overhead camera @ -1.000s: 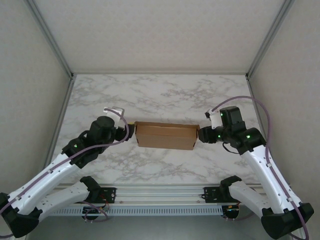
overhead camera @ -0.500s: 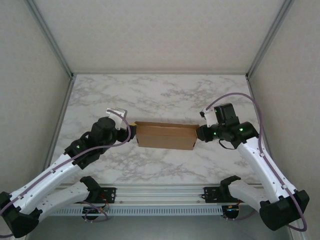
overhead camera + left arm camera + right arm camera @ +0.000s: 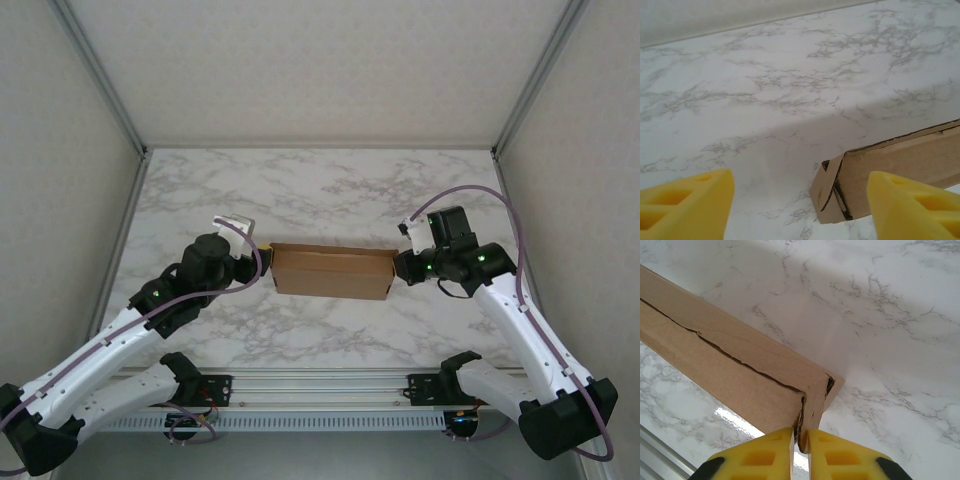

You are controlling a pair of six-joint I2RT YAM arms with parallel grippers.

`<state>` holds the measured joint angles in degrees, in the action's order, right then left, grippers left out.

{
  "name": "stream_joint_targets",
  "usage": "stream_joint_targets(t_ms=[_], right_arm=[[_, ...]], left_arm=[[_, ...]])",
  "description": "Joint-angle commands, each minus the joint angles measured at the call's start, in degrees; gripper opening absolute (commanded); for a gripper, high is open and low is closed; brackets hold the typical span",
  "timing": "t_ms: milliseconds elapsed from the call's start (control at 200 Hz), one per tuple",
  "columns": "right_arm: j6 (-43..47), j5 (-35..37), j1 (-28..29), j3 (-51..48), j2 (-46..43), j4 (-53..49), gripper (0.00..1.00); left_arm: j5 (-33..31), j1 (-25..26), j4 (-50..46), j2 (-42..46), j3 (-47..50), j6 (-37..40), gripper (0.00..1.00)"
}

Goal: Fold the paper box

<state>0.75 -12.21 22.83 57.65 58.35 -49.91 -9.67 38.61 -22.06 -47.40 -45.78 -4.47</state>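
The right gripper (image 3: 800, 436) is drawn nearly together on the thin upright edge at the right end of the box (image 3: 725, 365), where an end flap meets the long side wall. A sliver of cardboard appears to be pinched between the yellow fingers, though the contact itself sits at the very bottom of the wrist view and cannot be vouched for. The left gripper (image 3: 800, 207) is held well apart, with one finger to either side of the box's left end and neither touching it. At that end a small flap can be seen gaping slightly from the wall. The box lies long and low across the middle of the marble table (image 3: 300, 190), between the two arms, and a loose seam runs along its upper face.

The step in hand is judged to be the closing of the end flaps. For this to be done well, the right end should be held firmly enough that the box cannot be pushed along the table. The left fingers should be centred on the gaping flap before they are closed. The flap should then be pressed in squarely, not from one corner, so that the thin cardboard is not creased.
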Motion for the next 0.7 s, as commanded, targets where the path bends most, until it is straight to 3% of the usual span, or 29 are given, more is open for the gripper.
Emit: stream_joint_targets(t_ms=[0, 120, 305, 696], right_arm=[[0.8, -1.0, 0.4, 0.5, -0.1, 0.5, 0.14], [0.8, -1.0, 0.4, 0.4, -0.2, 0.5, 0.13], [0.7, -1.2, 0.5, 0.3, -0.2, 0.6, 0.13], [0.4, -2.3, 0.5, 0.0, -0.8, 0.7, 0.11]], left_arm=[[3.3, -1.3, 1.6, 0.6, 1.2, 1.6, 0.67], [9.6, -2.0, 3.1, -0.1, 3.4, 2.1, 0.67], [9.7, -2.8, 6.6, -2.4, 5.6, 1.7, 0.73], [11.3, -5.8, 9.9, -6.4, 6.7, 0.4, 0.58]])
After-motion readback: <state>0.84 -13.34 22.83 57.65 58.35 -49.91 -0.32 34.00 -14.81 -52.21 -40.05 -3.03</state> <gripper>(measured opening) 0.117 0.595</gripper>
